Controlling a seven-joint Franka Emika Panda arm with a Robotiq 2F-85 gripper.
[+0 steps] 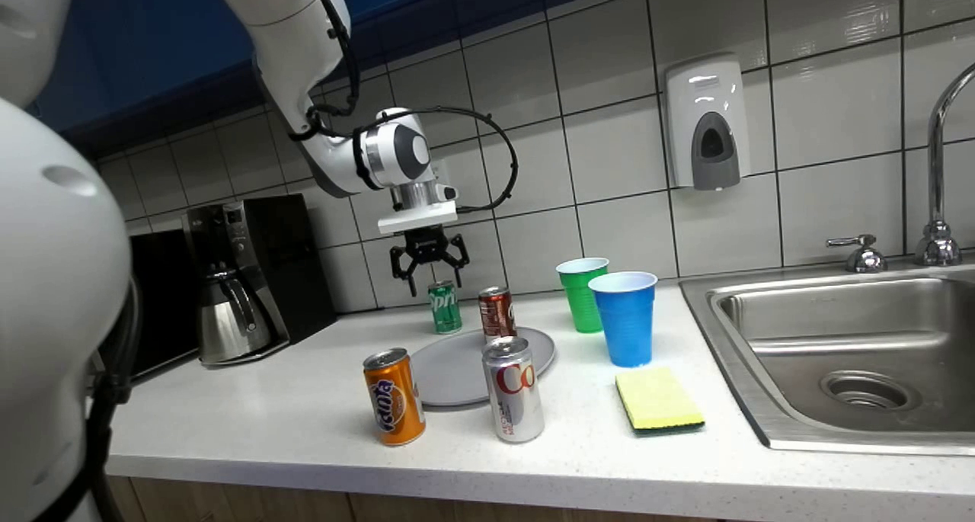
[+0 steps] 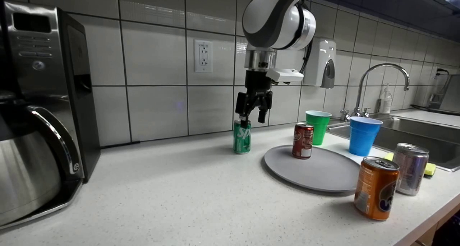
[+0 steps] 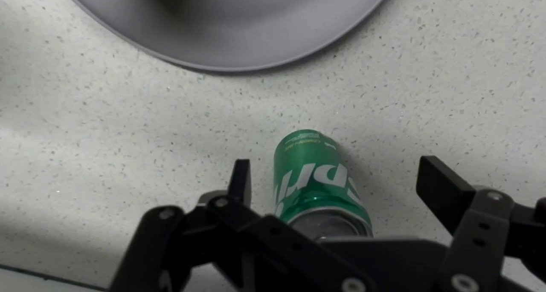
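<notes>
A: Start at the gripper [image 1: 436, 289]. Has it got hold of anything?

B: No. Its two fingers [image 3: 241, 181] are spread wide, and nothing is pinched between them.

A: What is it nearest to?

B: The green can [image 3: 315, 179]. In the wrist view it shows in the gap, closer to one finger than to the other. Speckled counter [image 3: 170, 125] is visible on both sides of it, so I see no contact.

A: And where does that can stand?

B: Upright on the counter, near the tiled wall [image 2: 154, 109] and off the grey plate [image 3: 256, 44], in both exterior views.

A: So how far along is the work?

B: Early, I'd judge. The gripper is lined up roughly with the can, but the grip isn't made and the can isn't lifted. Whether the fingertips are above its rim or beside it, I can't tell.

A: Farther out?

B: A red can [image 2: 302, 142] stands upright on the plate. The orange can [image 1: 394, 397] and the silver can [image 1: 514, 391] stand on the counter near it, well apart from the gripper.

A: Beyond those?

B: A green cup [image 1: 582, 301], a blue cup [image 1: 626, 320], a yellow sponge [image 1: 659, 396] lying flat, and finally the sink [image 1: 718, 331].
</notes>
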